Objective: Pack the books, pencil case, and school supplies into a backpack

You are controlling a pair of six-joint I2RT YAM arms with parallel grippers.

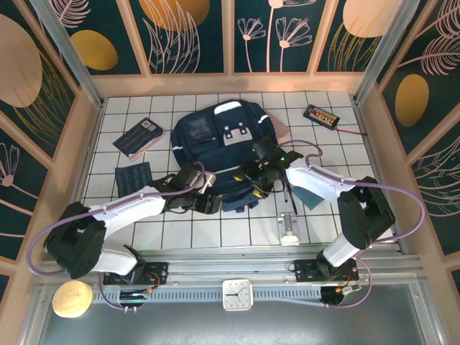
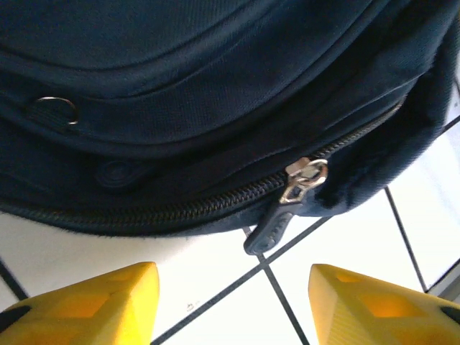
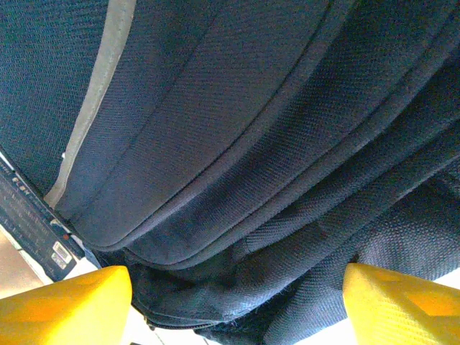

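Near the front edge of the backpack [image 1: 215, 129], the left hand [image 2: 233, 305] hovers with fingers spread and empty, just short of the zipper pull [image 2: 277, 219]. Right of it, the right hand [image 3: 237, 305] is spread wide against the blue fabric. A black book [image 1: 138, 136] lies far left on the tiled surface [image 1: 345, 144].

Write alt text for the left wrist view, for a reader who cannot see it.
Close-up of a navy backpack lying on a white tiled table, its zipper running across the frame with a metal slider and dark pull tab hanging down. The left gripper sits below it, its two yellow jaws open and empty, not touching the tab.
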